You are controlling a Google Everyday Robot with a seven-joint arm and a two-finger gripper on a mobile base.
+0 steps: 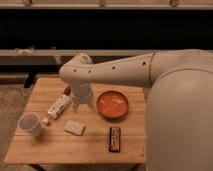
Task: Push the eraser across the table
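The eraser is a small flat black bar with reddish and whitish marks. It lies near the front right edge of the light wooden table, just in front of the orange bowl. My gripper hangs from the white arm over the middle of the table, pointing down. It sits between the white tube and the bowl, well behind and to the left of the eraser, not touching it.
An orange bowl stands right of centre. A white capped tube lies at the left, a pale beige block in front of it, and a white cup at the front left. The big arm body covers the right side.
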